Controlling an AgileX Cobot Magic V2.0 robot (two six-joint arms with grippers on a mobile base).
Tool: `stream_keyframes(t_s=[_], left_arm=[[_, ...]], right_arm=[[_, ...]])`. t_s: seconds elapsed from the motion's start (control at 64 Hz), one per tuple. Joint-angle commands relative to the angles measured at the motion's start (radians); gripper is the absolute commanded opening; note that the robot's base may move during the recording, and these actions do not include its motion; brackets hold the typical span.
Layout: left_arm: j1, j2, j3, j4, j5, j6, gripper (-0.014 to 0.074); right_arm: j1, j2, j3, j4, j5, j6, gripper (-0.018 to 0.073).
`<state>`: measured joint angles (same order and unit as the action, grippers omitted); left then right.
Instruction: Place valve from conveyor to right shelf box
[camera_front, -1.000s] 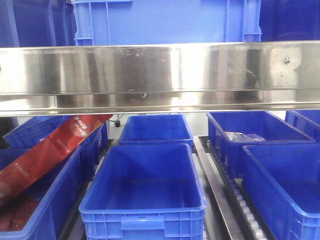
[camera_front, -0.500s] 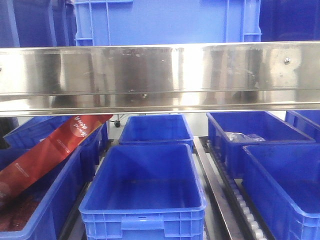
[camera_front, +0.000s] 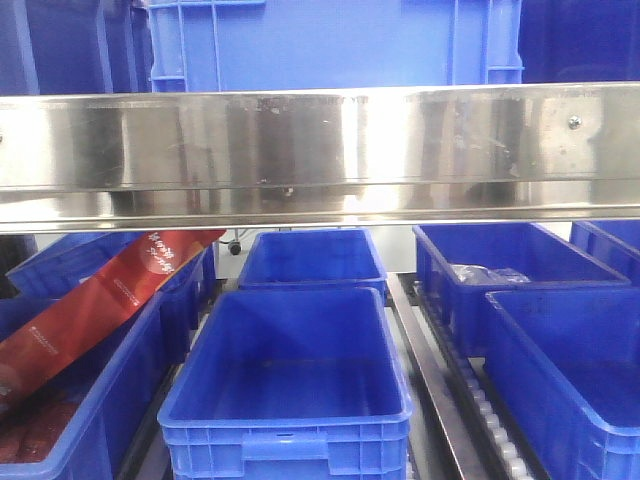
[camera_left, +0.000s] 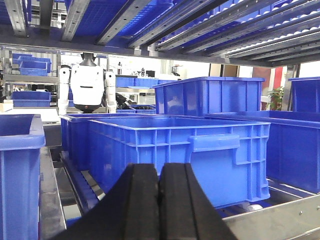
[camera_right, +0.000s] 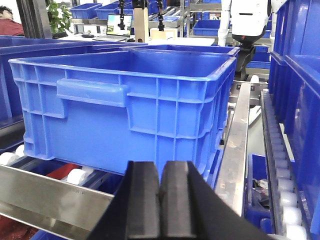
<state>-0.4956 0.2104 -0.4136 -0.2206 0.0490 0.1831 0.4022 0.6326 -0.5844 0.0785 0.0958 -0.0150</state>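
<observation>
We see the left gripper (camera_left: 159, 200) with its two black jaws pressed flat together, nothing between them. The right gripper (camera_right: 160, 205) looks the same: jaws closed against each other, holding nothing.

Past the left gripper stands a blue box (camera_left: 180, 155) with a ribbed wall and a moulded handle, resting on roller rails. More blue boxes stand behind it and to both sides, and far back a white robot (camera_left: 86, 90) is visible. Past the right gripper another blue box (camera_right: 125, 105) sits on white rollers (camera_right: 75, 176), with a steel rail (camera_right: 239, 145) running along its right side.

In the front view a wide steel beam (camera_front: 320, 150) crosses the picture. Below it the middle box (camera_front: 285, 385) is open and has nothing inside. On the left, a red packet (camera_front: 110, 290) leans tilted over the edge of a box. On the right, the far box (camera_front: 515, 270) holds something in clear wrap; we cannot tell what it is.

We cannot find the valve or the conveyor in any view.

Compared with the earlier front pictures, the boxes, the beam and the red packet lie the same; only the light reflections on the beam differ slightly.
</observation>
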Motion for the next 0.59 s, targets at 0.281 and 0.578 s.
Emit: stream_keyframes(t_s=[0.281,0.578], left_arm=[[0.001,-0.004,-0.001,0.005,-0.02,0.0,-0.0111],[0.001,-0.004,-0.001,0.005,-0.02,0.0,-0.0111]], right_arm=[[-0.187,-0.231,0.243,-0.026,-0.055,-0.002,-0.0163],[-0.313,-0.524,0.521,-0.021,-0.112,-0.002,-0.0163]])
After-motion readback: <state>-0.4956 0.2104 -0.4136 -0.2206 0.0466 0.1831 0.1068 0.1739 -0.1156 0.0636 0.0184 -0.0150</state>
